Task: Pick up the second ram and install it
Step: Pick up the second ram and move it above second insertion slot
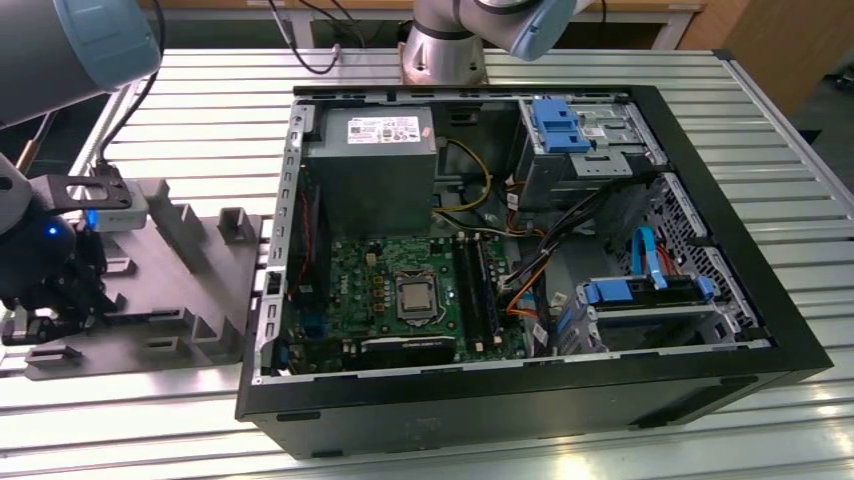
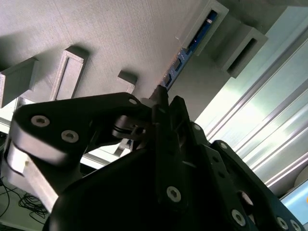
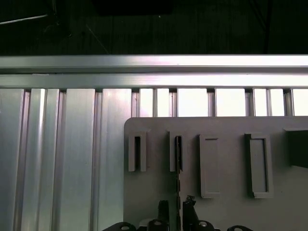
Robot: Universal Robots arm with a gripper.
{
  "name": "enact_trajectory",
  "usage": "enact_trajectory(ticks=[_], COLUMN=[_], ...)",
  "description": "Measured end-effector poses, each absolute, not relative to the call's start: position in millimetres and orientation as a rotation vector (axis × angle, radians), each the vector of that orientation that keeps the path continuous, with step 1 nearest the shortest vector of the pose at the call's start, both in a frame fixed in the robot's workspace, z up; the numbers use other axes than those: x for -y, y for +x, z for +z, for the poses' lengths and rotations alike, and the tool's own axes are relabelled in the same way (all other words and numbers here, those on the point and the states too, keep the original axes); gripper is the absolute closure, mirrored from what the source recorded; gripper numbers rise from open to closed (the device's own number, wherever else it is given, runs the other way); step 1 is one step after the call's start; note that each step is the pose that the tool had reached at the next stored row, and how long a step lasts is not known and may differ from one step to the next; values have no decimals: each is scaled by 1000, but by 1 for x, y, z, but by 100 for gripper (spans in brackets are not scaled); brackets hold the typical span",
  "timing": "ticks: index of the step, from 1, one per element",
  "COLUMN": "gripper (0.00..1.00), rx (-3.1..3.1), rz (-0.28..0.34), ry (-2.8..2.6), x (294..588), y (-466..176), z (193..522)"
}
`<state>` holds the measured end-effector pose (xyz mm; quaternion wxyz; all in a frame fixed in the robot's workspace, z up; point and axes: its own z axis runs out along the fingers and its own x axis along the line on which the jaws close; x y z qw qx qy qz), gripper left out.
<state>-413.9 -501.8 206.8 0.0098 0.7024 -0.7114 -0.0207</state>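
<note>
We see the hand (image 3: 177,212) down at the grey tray (image 1: 187,300), which sits on the desk (image 1: 200,130) at 9 o'clock of the open PC case (image 1: 534,400) in the exterior view. The ram (image 3: 178,154) stands on edge in a tray slot, w/ the hand astride one end. It's partly open; we can't tell whether it's moving.

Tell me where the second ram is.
The second ram stands on edge in the grey tray by the tool, at the exterior view's left beside the computer case.
</note>
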Motion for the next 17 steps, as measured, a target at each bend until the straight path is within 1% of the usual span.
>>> enact_trajectory(ticks=[1,2,17], gripper=[73,79,79], rx=[2221,2221,2221], rz=[-65,-65,-64], ry=[2193,2193,2193], x=[502,502,502], y=[-414,-414,-414], z=[207,207,202])
